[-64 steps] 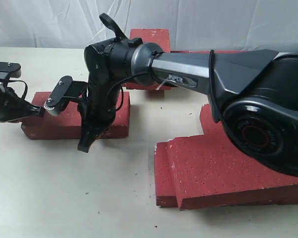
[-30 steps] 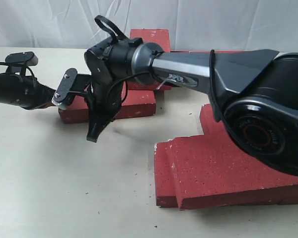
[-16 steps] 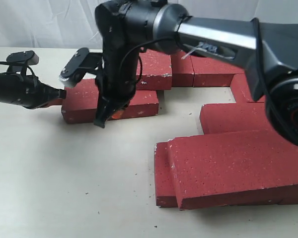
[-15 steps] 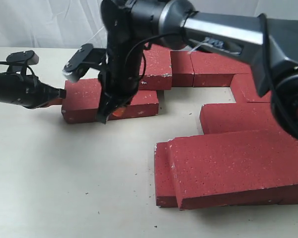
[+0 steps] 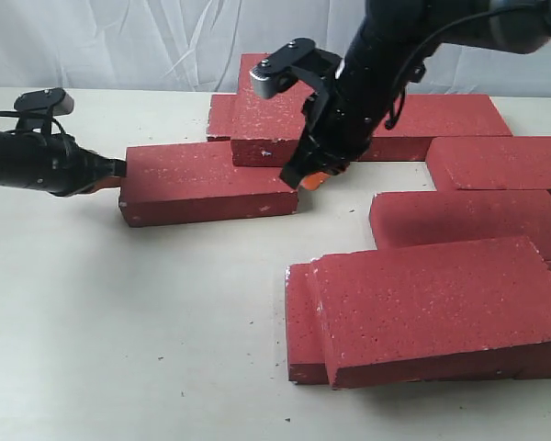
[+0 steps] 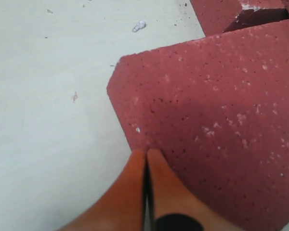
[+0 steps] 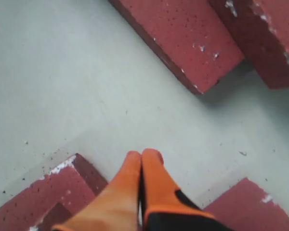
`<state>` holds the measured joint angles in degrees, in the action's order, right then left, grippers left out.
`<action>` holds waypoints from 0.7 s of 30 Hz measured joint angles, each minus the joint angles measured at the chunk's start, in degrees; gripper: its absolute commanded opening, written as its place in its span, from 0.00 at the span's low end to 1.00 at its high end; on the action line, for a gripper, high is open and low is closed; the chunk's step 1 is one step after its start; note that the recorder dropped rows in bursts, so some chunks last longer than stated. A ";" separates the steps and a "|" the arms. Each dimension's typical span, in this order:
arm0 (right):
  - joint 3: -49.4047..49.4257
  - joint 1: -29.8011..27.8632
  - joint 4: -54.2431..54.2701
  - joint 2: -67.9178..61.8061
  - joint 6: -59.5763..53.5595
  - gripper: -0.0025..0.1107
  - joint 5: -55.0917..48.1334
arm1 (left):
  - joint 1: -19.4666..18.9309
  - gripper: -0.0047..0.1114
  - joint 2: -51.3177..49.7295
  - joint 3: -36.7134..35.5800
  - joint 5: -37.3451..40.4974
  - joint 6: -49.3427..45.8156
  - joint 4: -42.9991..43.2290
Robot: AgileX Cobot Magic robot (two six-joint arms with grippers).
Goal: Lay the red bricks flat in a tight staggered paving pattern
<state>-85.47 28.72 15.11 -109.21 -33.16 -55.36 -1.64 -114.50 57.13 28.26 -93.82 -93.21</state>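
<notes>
Several dark red bricks lie flat on the table. One loose brick [image 5: 207, 180] lies left of the group, its far right corner touching a back-row brick [image 5: 268, 115]. My left gripper [image 5: 118, 171] is shut, and its orange tips [image 6: 147, 152] press against this brick's [image 6: 216, 110] left end. My right gripper [image 5: 300, 178] is shut and empty. It hovers at the loose brick's right end, over bare table [image 7: 86, 96] in the gap between bricks. In the right wrist view its fingertips [image 7: 143, 155] point down between brick corners [image 7: 36, 195].
A back row of bricks [image 5: 441, 115] runs to the right, with two more bricks [image 5: 500, 161] [image 5: 459, 216] in front of it. At the front right a brick [image 5: 432, 303] lies tilted on top of another. Behind the table hangs a white curtain [image 5: 119, 41].
The loose brick slid right and back until it met the back row, with my left gripper following behind it. My right arm lifted off it and swung right.
</notes>
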 measured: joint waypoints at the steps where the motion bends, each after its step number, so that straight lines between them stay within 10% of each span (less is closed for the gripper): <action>1: 2.11 -0.35 0.00 1.59 -0.24 0.01 1.14 | 0.46 0.04 0.00 0.00 -0.57 -0.64 -0.22; 21: 20.40 -9.62 -2.70 11.77 -2.65 0.01 22.23 | 4.85 0.04 -4.09 5.10 -1.47 -3.26 -5.23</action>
<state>-65.07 19.09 12.41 -97.44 -35.81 -33.13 3.21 -118.58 62.23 26.78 -97.08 -98.44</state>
